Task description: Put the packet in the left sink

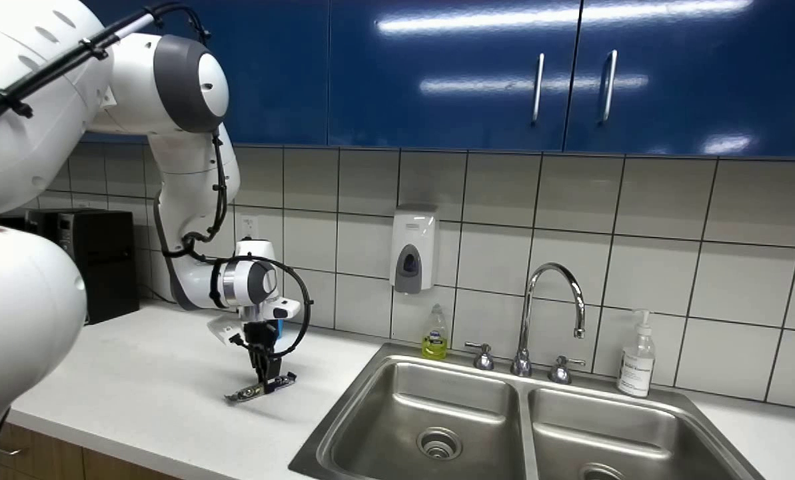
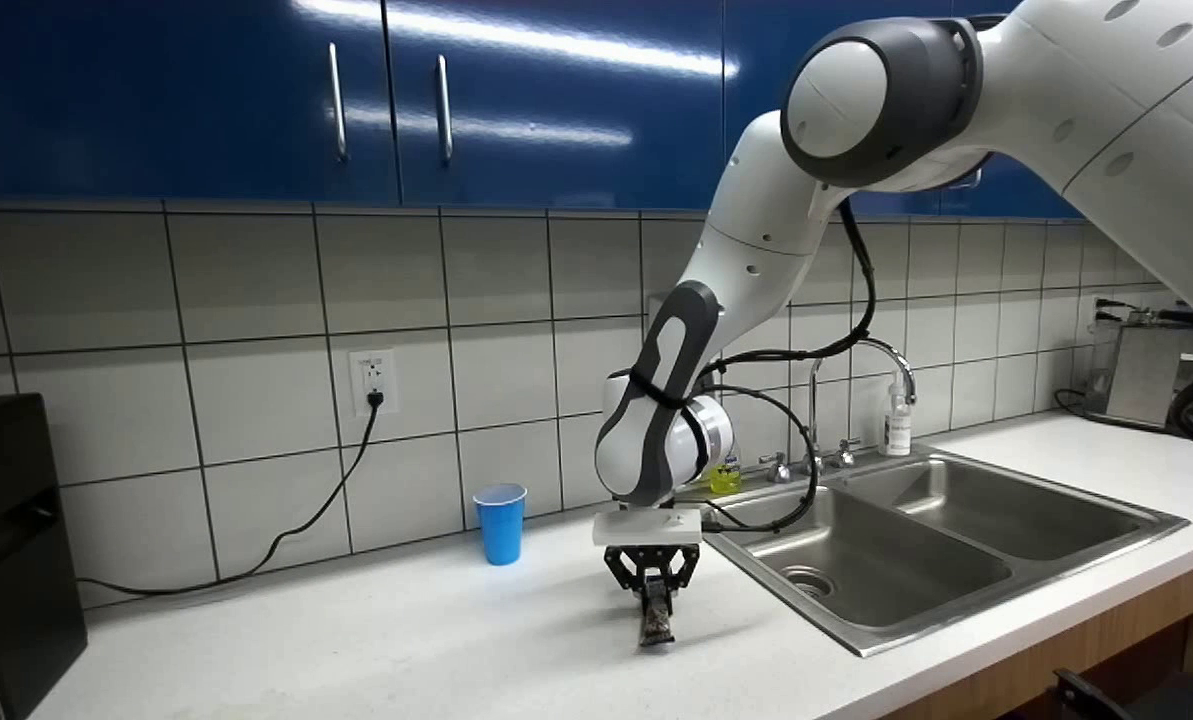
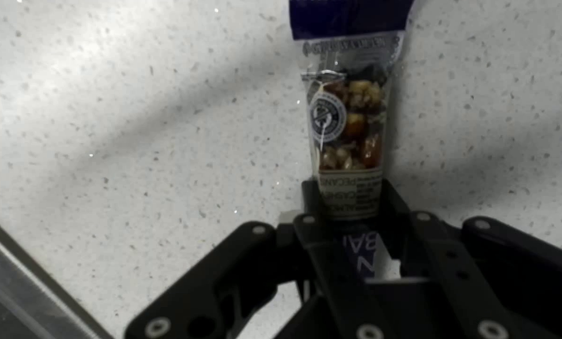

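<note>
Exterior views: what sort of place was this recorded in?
Probably a kitchen or break room: there is a double sink, a soap dispenser on the wall and cabinets above.

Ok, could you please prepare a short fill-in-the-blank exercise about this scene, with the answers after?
The hand, gripping the packet, is over the ____, not the left sink.
The cup is ____ in colour.
The drain in the left sink is ____ in shape.

Missing words: counter; blue; round.

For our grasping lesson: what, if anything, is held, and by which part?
The slim, clear and dark purple plastic packet, pinched near its middle, across the cream label, between the black fingers.
</note>
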Robot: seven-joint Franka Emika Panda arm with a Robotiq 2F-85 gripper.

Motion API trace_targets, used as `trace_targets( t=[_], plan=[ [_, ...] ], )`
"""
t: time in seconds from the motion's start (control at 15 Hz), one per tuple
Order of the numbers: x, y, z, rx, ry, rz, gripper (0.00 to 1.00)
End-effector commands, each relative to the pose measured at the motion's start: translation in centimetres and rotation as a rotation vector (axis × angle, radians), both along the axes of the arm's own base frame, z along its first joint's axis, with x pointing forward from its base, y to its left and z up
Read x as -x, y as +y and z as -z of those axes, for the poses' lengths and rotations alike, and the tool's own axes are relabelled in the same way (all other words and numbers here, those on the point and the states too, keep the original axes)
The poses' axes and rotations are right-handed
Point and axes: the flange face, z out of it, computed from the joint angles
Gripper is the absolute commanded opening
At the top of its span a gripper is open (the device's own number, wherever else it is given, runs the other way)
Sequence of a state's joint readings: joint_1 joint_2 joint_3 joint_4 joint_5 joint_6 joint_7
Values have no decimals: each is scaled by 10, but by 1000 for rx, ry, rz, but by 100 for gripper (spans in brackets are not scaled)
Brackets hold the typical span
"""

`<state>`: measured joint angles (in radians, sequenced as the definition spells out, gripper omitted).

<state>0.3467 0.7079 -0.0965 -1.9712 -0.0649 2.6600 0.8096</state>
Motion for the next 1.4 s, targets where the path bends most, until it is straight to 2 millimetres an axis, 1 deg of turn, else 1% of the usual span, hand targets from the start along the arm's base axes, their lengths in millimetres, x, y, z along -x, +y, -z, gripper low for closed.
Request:
trace_targets(
  t=[0.0, 0.33, 0.73, 0.93, 1.13, 1.27, 1.33],
  plan=[
    [-3, -2, -6, 5, -7, 21, 8],
    [-5, -9, -26, 11, -36, 27, 8],
    [-2, -20, -61, 12, -83, 39, 8],
    [5, -27, -76, 14, -95, 43, 8],
    [14, -35, -87, 16, -93, 32, 8],
    [22, -39, -92, 12, -86, -16, 8],
    [27, -42, -95, 19, -84, -67, 8]
  ],
)
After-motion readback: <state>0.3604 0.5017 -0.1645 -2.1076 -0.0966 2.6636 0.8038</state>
